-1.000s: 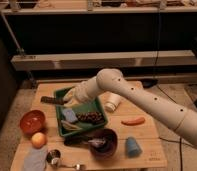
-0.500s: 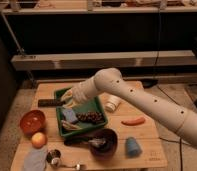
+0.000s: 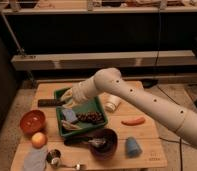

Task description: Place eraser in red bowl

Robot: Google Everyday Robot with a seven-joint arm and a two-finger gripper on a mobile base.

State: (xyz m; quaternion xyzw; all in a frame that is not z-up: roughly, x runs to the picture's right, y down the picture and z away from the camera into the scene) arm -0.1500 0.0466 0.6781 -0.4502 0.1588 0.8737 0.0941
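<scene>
The gripper (image 3: 66,97) sits at the end of the arm (image 3: 142,97), over the back left corner of the green tray (image 3: 99,111). Its fingers are pressed together on one end of the eraser (image 3: 48,102). The eraser extends left from the gripper as a flat dark block, roughly level, past the tray edge and over the tabletop (image 3: 142,132). Whether its far end clears the tabletop or rests on it cannot be told.

The red bowl (image 3: 32,121) stands below and to the left of the gripper, near the front left of the tabletop, well apart from the eraser. Nothing is visible inside it. An orange fruit (image 3: 38,139) lies just in front of the bowl. The dark bowl (image 3: 103,142) stands in front of the tray, to the right of the gripper.

Progress: the grasp appears complete. Remaining, as judged from this view: carry the eraser left and toward the front until it is over the red bowl, lower it, and release. The eraser is about as long as the bowl is wide, so it will probably rest tilted against the rim.
</scene>
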